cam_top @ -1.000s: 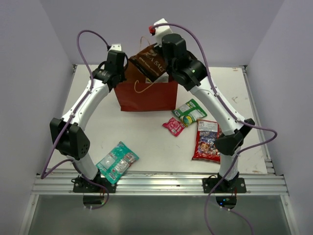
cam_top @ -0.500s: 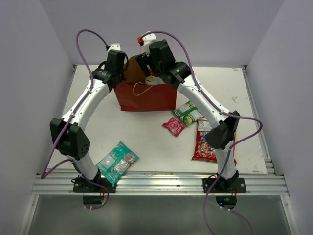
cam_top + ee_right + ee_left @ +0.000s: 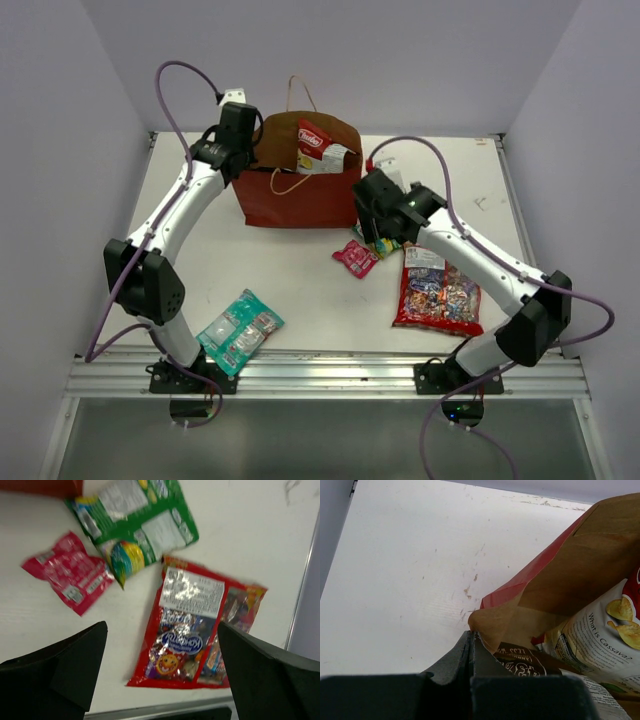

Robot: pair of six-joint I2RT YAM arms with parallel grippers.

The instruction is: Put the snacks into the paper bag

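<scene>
Left gripper (image 3: 250, 150) sits at the far left, clamped onto the left rim of the reddish-brown upright paper bag (image 3: 300, 198). That bag stands at the far middle of the white table (image 3: 300, 290), with one thin tan cord handle (image 3: 297, 92) looping up behind it. In the left wrist view my fingers (image 3: 455, 660) are pressed together with the brown paper edge pinched between them.

Two snacks are in the bag. The white chip packet with the red logo (image 3: 320, 145) pokes out of the mouth on the right side. A dark brown packet (image 3: 520, 664) lies against it just beside my fingers, seen only from the left wrist.

Right gripper (image 3: 161, 627) hangs over the table just right of the bag's near right corner. Its fingers are spread wide with nothing between them.

Under and around the right gripper:
- The green-and-white crinkly packet (image 3: 140, 525) lies flat, mostly hidden by the gripper from the top.
- The small pink packet (image 3: 355, 258) is just beside it to the left.
- The red candy packet (image 3: 435, 297) is on its near side. Their corners are close, and I cannot tell whether they touch.

The teal packet (image 3: 240, 330) lies at the near left by the left arm's base, well apart from the rest.
</scene>
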